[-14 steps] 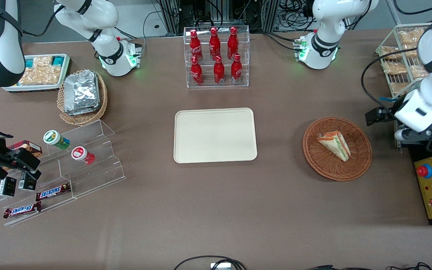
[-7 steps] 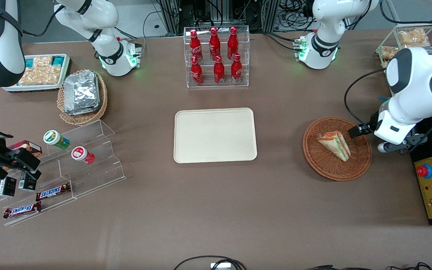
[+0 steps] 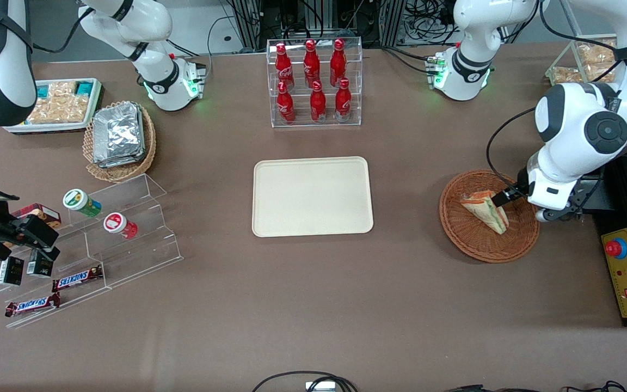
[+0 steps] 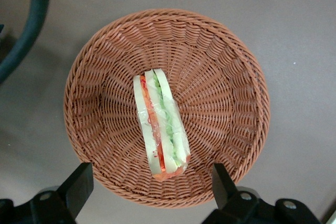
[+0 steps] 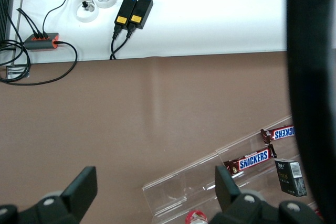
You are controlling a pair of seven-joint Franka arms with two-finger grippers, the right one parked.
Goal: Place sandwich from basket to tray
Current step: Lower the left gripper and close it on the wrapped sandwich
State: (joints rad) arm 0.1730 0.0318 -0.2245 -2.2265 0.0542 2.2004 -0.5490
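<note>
One triangular white-bread sandwich [image 3: 485, 210] with green and orange-red filling lies in one round reddish-brown wicker basket [image 3: 468, 240], cut edge up in the wrist view [image 4: 159, 127], toward the working arm's end of the table. One flat cream-beige rectangular tray [image 3: 312, 196] with rounded corners sits mid-table, bare, well apart from the basket. The left arm's gripper [image 4: 149, 187] hangs above the basket, its two black fingers [image 4: 77, 186] spread wide apart, holding nothing, one to each side of the sandwich's end; in the front view one dark fingertip shows at the sandwich's edge, contact unclear. Six red bottles [image 3: 312, 79] stand in a clear acrylic rack, farther from the front camera than the tray. Toward the parked arm's end: one lighter tan wicker basket [image 3: 148, 141] with a stack of foil packets [image 3: 118, 134], one white tray of packaged snacks [image 3: 57, 106], a clear stepped acrylic stand [image 3: 128, 228] with two small lidded cups [image 3: 81, 202], two Snickers bars [image 3: 77, 278] and two small dark boxes [image 3: 11, 270]. Near the working arm: a wire rack of bagged snacks [image 3: 585, 65] and a yellow control box with a red button [image 3: 626, 272]. Nothing lies between basket and tray. The surface is a brown tablecloth [image 3: 313, 305]; cables and equipment frames run along the table's edge farthest from the camera.
</note>
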